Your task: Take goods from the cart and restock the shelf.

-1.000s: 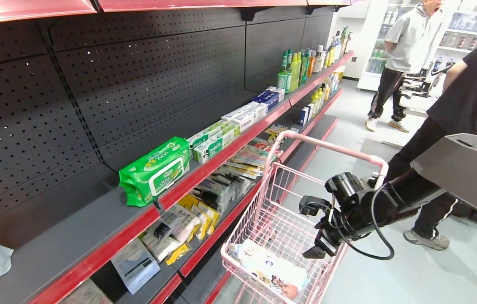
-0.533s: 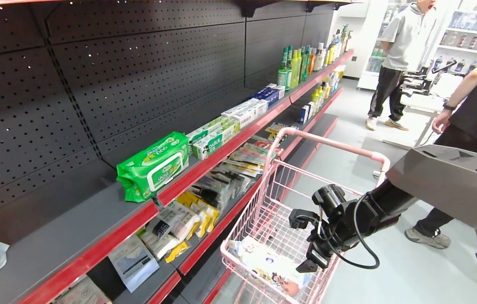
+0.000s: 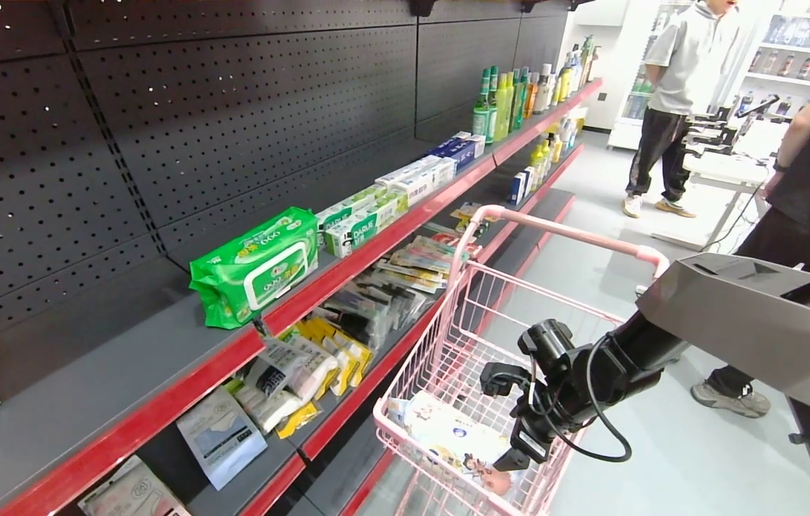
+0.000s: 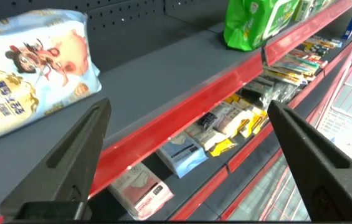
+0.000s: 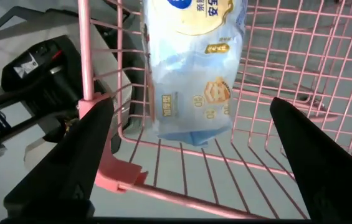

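Done: white-and-blue soft pack with cartoon baby (image 4: pixel 29 68) lying on grey red-edged shelf (image 3: pixel 89 387).
Left gripper (image 4: pixel 188 165): spread wide, empty, near that pack.
Right gripper (image 5: pixel 188 162): spread wide, empty, just above pale blue soft pack (image 5: pixel 191 68) in pink wire cart (image 3: pixel 563 233).
Left to do: probably grasp, lift, place on shelf.

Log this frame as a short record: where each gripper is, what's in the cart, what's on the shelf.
right gripper: open, above the blue wipes pack in the cart
left gripper: open, at the shelf, facing a white wipes pack lying on it
cart: pink wire, beside the shelf
shelf: green wipes pack, bare space beside it
task stage: blue wipes pack not yet gripped
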### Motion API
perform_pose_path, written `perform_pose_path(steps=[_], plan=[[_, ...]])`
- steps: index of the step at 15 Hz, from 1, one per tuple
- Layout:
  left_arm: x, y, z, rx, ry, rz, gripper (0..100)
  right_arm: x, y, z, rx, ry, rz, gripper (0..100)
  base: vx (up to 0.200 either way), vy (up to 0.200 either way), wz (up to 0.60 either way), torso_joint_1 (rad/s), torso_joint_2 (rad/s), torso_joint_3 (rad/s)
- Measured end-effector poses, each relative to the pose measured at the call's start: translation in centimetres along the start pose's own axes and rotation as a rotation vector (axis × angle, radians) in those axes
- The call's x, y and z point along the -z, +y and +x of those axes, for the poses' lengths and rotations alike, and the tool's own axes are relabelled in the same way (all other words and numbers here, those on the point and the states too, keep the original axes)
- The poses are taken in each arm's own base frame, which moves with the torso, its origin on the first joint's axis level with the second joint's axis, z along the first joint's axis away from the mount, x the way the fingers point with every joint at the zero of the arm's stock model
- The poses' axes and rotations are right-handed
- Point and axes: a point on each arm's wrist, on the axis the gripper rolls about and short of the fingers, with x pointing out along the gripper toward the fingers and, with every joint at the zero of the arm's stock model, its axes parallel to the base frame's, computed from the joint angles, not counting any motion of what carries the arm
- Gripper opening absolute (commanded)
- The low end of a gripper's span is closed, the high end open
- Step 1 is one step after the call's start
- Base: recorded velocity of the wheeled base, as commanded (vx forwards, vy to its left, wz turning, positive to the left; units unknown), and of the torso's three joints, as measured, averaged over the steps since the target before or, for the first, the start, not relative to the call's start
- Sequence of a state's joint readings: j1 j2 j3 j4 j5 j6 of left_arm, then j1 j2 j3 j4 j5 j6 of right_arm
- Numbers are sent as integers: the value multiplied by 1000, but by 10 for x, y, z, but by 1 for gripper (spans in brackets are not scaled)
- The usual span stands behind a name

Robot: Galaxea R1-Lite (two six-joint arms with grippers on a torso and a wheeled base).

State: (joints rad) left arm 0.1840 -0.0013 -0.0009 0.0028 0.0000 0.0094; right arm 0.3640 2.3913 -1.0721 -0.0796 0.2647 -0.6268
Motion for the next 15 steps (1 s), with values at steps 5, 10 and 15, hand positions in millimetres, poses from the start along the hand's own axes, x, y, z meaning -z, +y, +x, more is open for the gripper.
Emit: perform_pose_path(steps=[5, 10, 15], plan=[[0, 0, 0, 0, 0, 0, 100, -1, -2, 0, 1, -8, 0, 100, 0, 0, 0, -144, 347, 199], [0, 0, 0, 0, -1, 0, 100, -5, -2, -1, -30, -41, -4, 100, 0, 0, 0, -63, 161, 92], [0, 0, 0, 0, 0, 0, 100, -2, 0, 1, -32, -31, -1, 100, 0, 0, 0, -149, 364, 218]])
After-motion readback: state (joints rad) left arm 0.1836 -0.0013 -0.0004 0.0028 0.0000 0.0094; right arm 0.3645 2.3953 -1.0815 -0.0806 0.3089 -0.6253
